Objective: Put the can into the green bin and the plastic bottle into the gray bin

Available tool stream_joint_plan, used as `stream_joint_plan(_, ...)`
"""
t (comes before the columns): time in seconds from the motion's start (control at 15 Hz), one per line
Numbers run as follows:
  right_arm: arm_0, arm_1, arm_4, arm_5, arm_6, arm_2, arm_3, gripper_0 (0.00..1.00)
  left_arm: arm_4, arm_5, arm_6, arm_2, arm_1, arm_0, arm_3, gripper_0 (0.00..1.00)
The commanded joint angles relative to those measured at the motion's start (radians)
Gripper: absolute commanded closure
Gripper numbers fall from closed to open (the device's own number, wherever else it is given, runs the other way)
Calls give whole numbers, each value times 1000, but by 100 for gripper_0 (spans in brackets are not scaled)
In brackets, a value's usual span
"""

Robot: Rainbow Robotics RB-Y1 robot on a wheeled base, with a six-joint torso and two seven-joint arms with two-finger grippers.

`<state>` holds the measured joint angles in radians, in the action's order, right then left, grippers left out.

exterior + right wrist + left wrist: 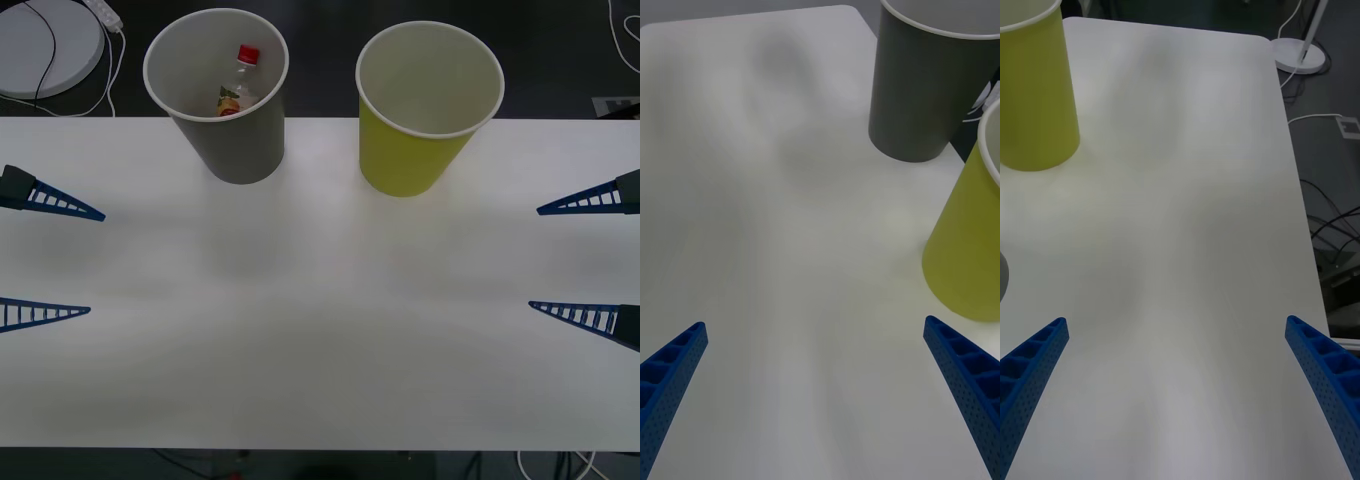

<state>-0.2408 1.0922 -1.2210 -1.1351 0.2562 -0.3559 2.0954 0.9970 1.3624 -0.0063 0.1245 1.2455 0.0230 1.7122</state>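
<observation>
A white counter (320, 350) with rounded corners stands on a dark floor (560, 50). Beyond its far edge sit a round white base (45, 40) and trailing cables (110, 60).

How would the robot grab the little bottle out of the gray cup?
Probably by the red-capped neck, coming straight down from above. The plastic bottle leans cap-up inside the gray bin, whose tall walls block any sideways approach.

Gray bin (232, 130): matt paper look, smooth wall. Green bin (415, 140): same. Plastic bottle (236, 88): clear glossy plastic, red cap. Table (320, 330): smooth white, faint sheen. Gripper fingers (585, 202): ribbed blue plastic.
</observation>
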Motion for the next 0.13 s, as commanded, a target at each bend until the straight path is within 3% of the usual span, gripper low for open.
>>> stream_joint_plan(0.07,0,0,0,0,0,0,0,0,0,0,0,0,0,0,0,0)
stream_joint_plan(0.13,0,0,0,0,0,0,0,0,0,0,0,0,0,0,0,0)
